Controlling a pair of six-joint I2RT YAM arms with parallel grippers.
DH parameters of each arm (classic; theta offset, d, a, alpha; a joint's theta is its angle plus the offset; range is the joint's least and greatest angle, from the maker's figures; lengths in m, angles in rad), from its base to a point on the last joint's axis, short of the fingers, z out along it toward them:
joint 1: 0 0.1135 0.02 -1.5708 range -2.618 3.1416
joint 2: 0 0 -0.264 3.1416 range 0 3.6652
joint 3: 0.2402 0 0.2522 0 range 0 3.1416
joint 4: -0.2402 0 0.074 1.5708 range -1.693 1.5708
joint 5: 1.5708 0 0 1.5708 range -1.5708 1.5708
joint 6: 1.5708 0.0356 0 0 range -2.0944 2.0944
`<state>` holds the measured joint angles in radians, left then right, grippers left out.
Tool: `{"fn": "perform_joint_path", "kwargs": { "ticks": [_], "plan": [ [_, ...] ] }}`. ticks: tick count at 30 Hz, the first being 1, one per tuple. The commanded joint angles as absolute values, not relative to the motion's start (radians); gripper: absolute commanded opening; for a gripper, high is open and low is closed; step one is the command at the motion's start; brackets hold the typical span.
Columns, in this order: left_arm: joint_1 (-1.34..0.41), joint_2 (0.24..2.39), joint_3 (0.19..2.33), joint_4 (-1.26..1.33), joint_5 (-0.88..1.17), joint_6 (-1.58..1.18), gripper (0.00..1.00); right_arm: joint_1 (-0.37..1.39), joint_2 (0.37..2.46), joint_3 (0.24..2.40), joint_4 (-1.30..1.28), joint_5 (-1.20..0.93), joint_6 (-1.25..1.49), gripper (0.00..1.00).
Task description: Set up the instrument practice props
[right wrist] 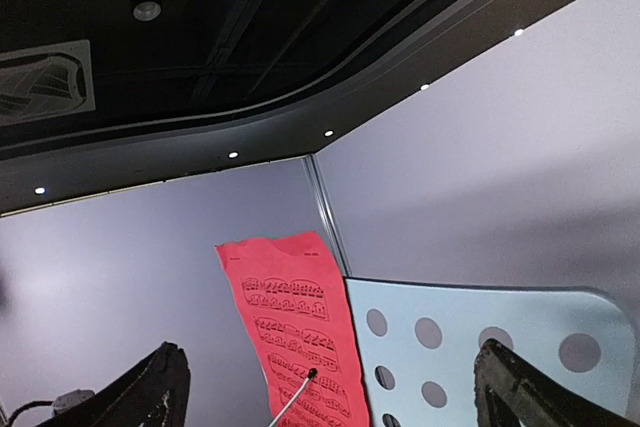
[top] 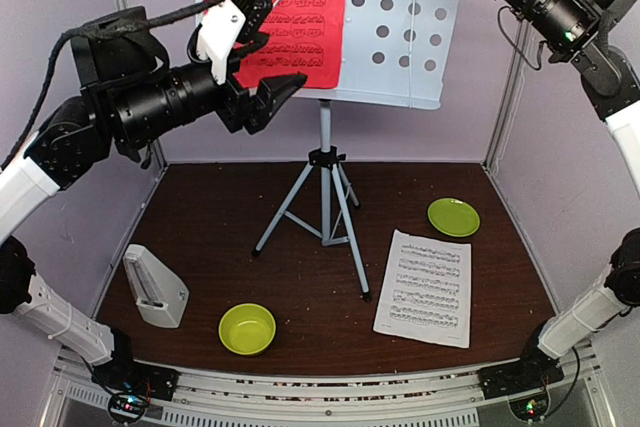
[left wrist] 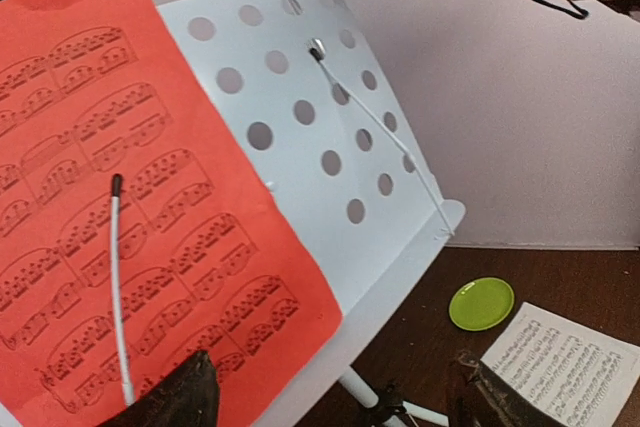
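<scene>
Nearest the arms' bases, the bowl (top: 247, 328) sits close to the table's (top: 200, 207) front edge, with the metronome (top: 155, 287) upright to its left, near the left wall. The white sheet (top: 425, 287) lies flat at front right, its near corner close to the table's edge. The plate (top: 453, 217) sits just beyond it, towards the right wall. Between these things the dark tabletop is bare, except where the stand's (top: 325, 187) tripod legs spread at mid-table.

Higher up, the stand's perforated desk faces the arms. The red sheet (top: 275, 12) covers its left half, bottom edge on the ledge, with a thin wire clip (left wrist: 118, 287) lying over it; the right half is bare, crossed by a second clip (left wrist: 380, 137).

The left gripper (top: 278, 42) hovers in front of the red sheet's lower part — jaws spread wide, nothing between them, the sheet ahead of the fingertips and apart from them. The right gripper (right wrist: 340, 387) hangs high by the desk's upper right corner, jaws fully released and empty, with the red sheet well ahead and below.
</scene>
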<state>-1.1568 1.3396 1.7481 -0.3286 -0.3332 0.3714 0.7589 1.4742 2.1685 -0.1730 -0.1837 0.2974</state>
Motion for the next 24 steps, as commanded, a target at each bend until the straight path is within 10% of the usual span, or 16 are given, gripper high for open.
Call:
{"fn": "perform_joint_path", "kwargs": {
  "ticks": [1,24],
  "plan": [
    [-1.233,1.328,1.672,-0.404,-0.314,0.268,0.8,0.674,1.392,2.081,-0.11,-0.265,0.638,1.0],
    [-1.453,1.71,1.25,-0.252,-0.446,0.187,0.68,0.447,1.302,1.921,-0.034,-0.379,1.051,1.0]
  ]
}}
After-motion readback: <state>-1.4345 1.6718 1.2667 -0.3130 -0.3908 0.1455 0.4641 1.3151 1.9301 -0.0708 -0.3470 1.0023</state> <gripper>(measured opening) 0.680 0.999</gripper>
